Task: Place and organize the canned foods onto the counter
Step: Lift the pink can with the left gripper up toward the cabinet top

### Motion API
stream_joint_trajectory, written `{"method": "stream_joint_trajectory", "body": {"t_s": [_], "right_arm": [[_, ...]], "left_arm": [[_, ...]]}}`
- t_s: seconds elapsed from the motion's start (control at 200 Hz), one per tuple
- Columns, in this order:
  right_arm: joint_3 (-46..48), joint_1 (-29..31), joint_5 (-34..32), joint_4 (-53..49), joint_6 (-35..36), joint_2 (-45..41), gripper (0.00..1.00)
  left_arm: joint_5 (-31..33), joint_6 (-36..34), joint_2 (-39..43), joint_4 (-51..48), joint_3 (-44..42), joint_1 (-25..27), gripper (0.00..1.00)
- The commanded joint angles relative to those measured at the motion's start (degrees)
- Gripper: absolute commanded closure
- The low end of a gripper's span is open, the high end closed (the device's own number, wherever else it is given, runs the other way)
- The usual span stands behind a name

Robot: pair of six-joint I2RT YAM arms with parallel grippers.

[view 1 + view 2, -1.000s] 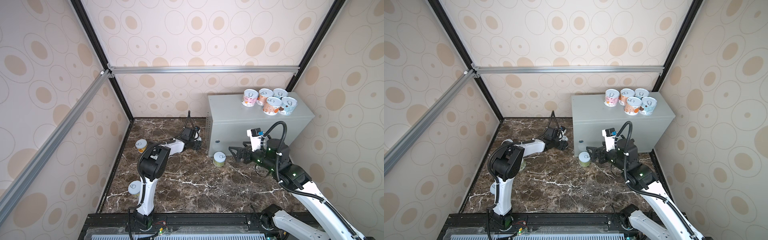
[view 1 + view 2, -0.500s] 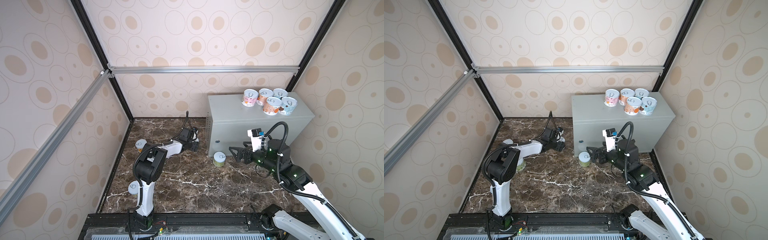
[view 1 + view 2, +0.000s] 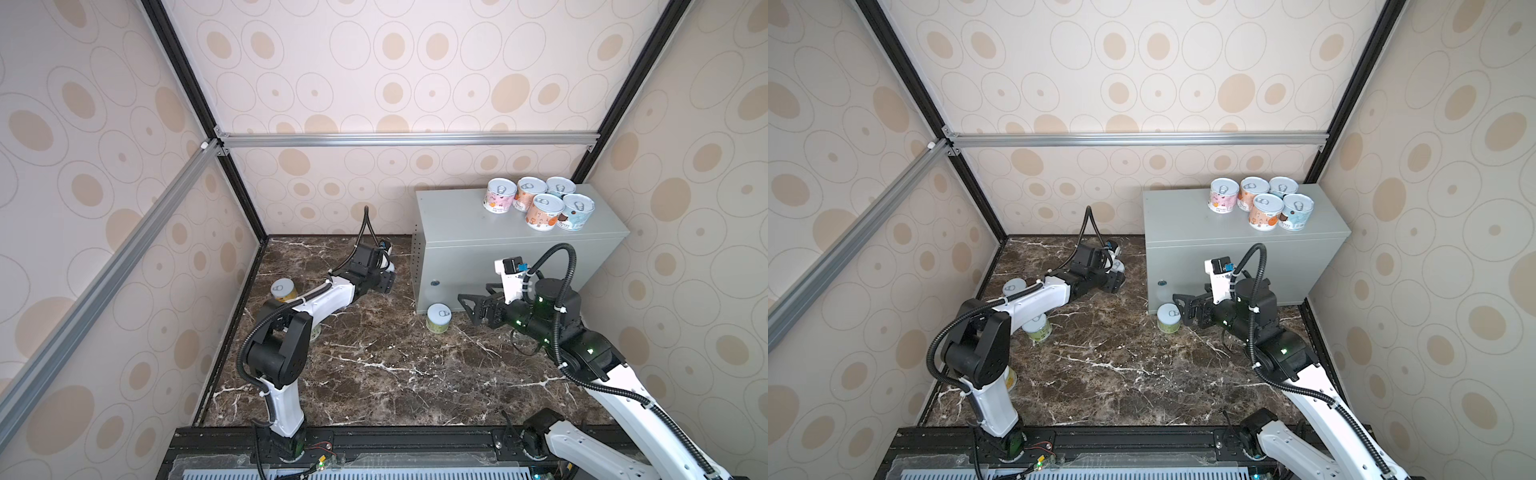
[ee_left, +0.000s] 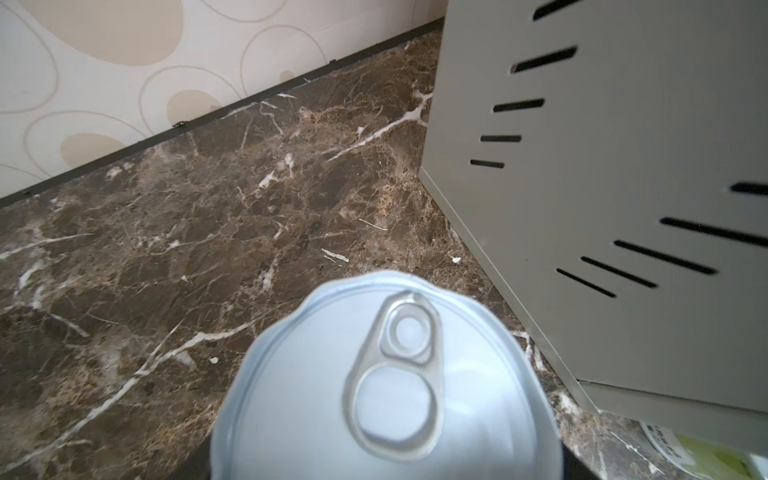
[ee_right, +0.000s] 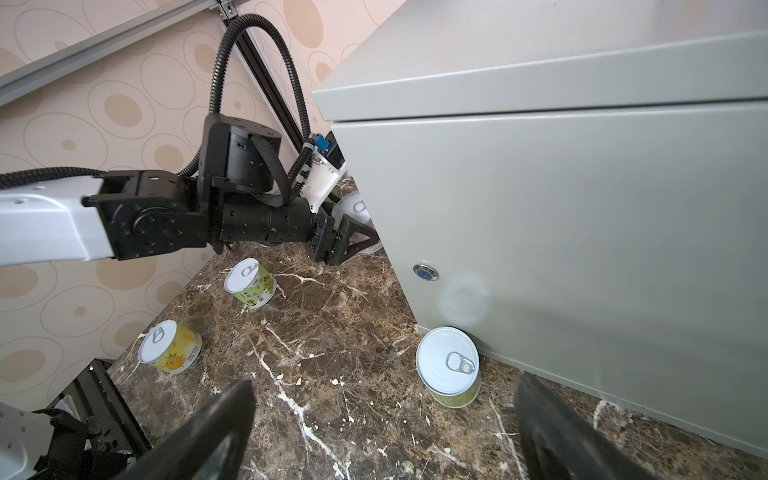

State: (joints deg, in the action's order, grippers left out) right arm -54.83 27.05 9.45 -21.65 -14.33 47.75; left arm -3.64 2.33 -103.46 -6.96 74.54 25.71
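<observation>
Left gripper [image 5: 360,232], low beside the perforated end of the large light-grey metal cabinet counter [image 3: 457,216], is clamped on a short round tin with a silvery pull-tab lid [image 4: 386,382]. Right gripper [image 3: 468,309] stands wide apart and empty, near a green-labelled tin [image 3: 438,318] that sits upright on the dark brown marble floor [image 3: 374,374], just beside the counter's front. On the counter's top, five pastel-labelled tins [image 3: 542,210] cluster toward its right end. A yellow-labelled tin [image 3: 283,289] stands near the left wall.
</observation>
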Motion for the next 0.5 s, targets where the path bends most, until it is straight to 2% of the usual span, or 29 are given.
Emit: {"method": "stream_joint_trajectory", "body": {"t_s": [0.0, 0.355, 0.495], "right_arm": [[0.1, 0.3, 0.7, -0.1, -0.4, -0.1, 0.01], [0.3, 0.3, 1.9, 0.4, -1.0, 0.7, 0.01], [0.3, 0.3, 2.3, 0.4, -1.2, 1.2, 0.01]], "left_arm": [[1.2, 1.5, 5.3, -1.1, 0.4, -0.7, 0.37], [2.7, 4.1, 14.7, -10.7, 2.1, -1.3, 0.37], [1.4, 4.6, 17.5, -13.6, 4.0, -1.3, 0.37]]}}
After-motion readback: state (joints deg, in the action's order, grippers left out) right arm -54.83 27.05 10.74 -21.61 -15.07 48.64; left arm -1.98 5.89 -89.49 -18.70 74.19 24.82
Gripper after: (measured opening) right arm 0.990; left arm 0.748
